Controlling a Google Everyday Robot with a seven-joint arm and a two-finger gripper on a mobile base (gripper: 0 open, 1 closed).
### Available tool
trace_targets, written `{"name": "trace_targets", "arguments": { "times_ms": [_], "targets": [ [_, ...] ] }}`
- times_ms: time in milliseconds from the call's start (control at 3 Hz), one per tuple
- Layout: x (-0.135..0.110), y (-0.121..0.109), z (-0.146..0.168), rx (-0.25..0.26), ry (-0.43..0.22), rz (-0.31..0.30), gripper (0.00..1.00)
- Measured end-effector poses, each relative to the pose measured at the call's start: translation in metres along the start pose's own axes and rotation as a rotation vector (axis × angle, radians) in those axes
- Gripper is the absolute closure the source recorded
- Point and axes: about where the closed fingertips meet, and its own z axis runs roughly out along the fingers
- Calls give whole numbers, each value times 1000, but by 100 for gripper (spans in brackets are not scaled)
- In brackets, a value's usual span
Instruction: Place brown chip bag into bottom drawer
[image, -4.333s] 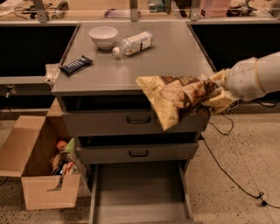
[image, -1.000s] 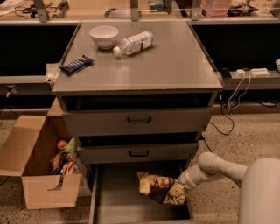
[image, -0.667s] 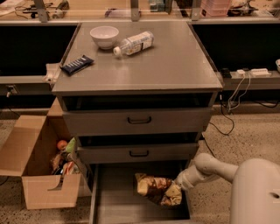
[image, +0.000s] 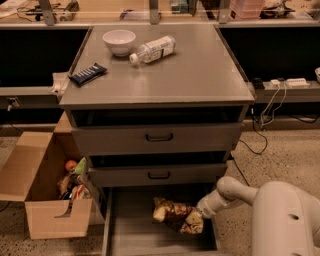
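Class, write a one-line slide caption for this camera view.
Gripper at the brown chip bag inside the open bottom drawer of a grey cabinet.

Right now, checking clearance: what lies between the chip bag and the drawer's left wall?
Bare drawer floor, per the camera view; gripper at the bag's right end.

In the bottom drawer, the gripper sits at the brown chip bag's 3 o'clock. The tray is bare toward 9, and the middle drawer blocks 12.
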Motion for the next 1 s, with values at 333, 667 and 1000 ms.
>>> {"name": "trace_targets", "arguments": {
  "times_ms": [333, 667, 1000],
  "targets": [
    [-1, -2, 8, -9, 6, 3, 100],
    [-2, -2, 15, -21, 13, 7, 74],
    [-2, -2, 15, -21, 13, 7, 51]
  ]
}}
